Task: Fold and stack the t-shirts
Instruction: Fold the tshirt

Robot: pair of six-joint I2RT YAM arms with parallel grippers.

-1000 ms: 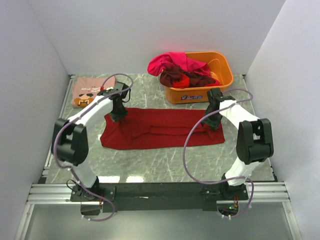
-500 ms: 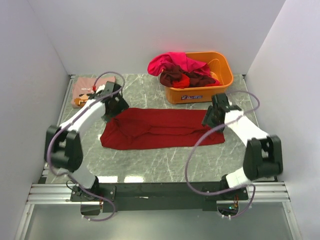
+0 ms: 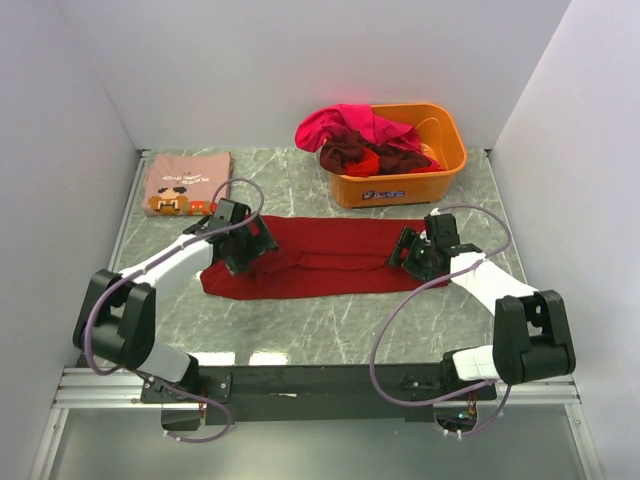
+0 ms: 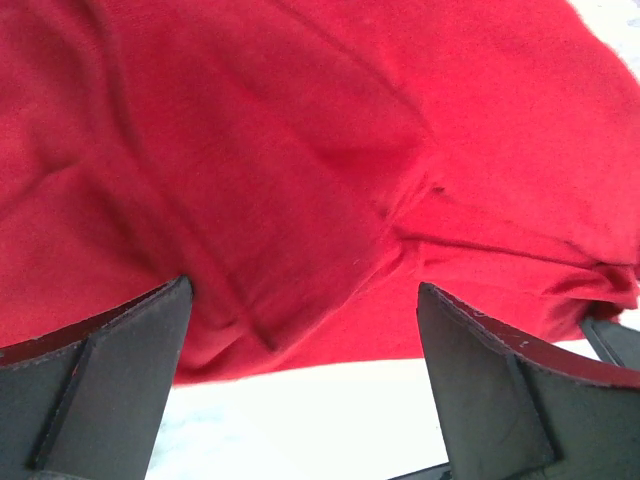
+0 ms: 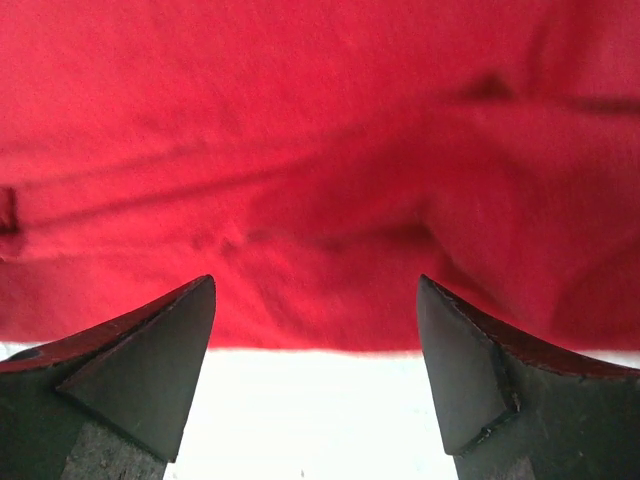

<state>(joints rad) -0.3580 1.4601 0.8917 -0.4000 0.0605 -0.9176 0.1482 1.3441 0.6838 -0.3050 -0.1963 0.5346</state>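
A plain dark red t-shirt (image 3: 320, 258) lies folded into a long strip across the middle of the table. My left gripper (image 3: 243, 250) is open over its left end. My right gripper (image 3: 412, 252) is open over its right end. In the left wrist view the red cloth (image 4: 300, 170) fills the frame, its edge between the open fingers (image 4: 95, 390). The right wrist view shows the same cloth (image 5: 320, 150) with its edge just ahead of the open fingers (image 5: 470, 370). A folded dusty pink t-shirt (image 3: 185, 182) with a pixel-art print lies at the back left.
An orange tub (image 3: 405, 170) at the back right holds a heap of magenta, maroon and red t-shirts (image 3: 360, 138). White walls close in the grey marble table (image 3: 330, 320) on three sides.
Both arms have swung down and inward from the shirt's far corners to low over its two ends. The dark red shirt lies as wide as before, its far edge unmoved.
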